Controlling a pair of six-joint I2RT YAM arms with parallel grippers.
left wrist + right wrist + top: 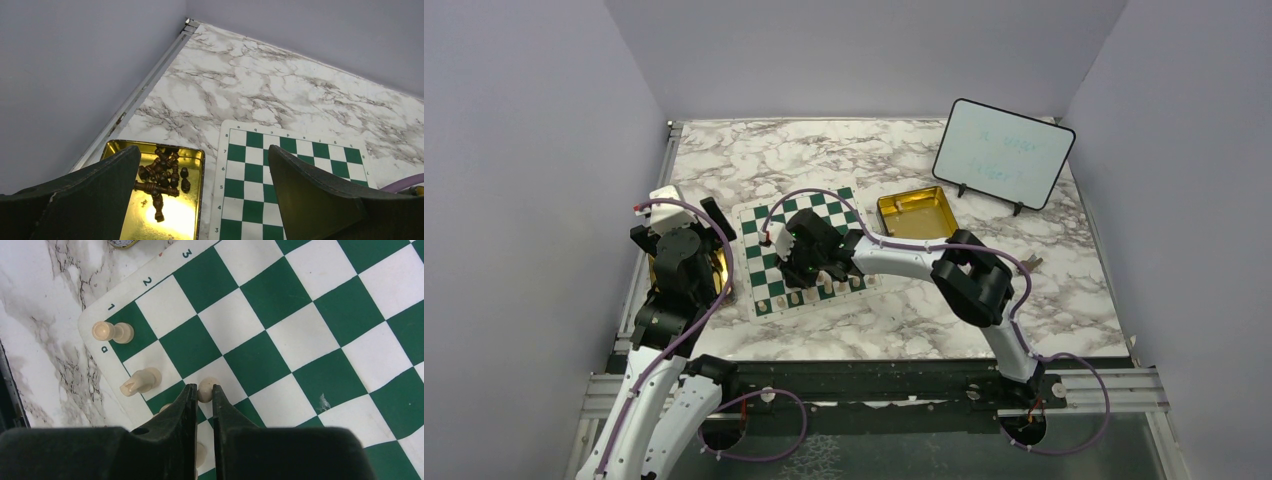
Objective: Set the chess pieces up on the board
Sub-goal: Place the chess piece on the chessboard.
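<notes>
The green-and-white board (759, 216) lies left of the table's middle. Several cream chess pieces (826, 288) stand along its near edge. In the right wrist view a cream piece (112, 331) stands on the corner square of the board (300, 330) and another (141, 380) stands beside it. My right gripper (204, 390) is low over that row, its narrow fingertips touching both sides of a small round-headed cream piece (206, 388) standing on a white square. My left gripper (202, 160) hangs open and empty high above the table, left of the board.
A gold tin (175, 215) left of the board holds several dark brown pieces (160, 175). A second gold tin (916, 213) sits right of the board. A framed whiteboard (1002, 155) stands at the back right. Grey walls close three sides.
</notes>
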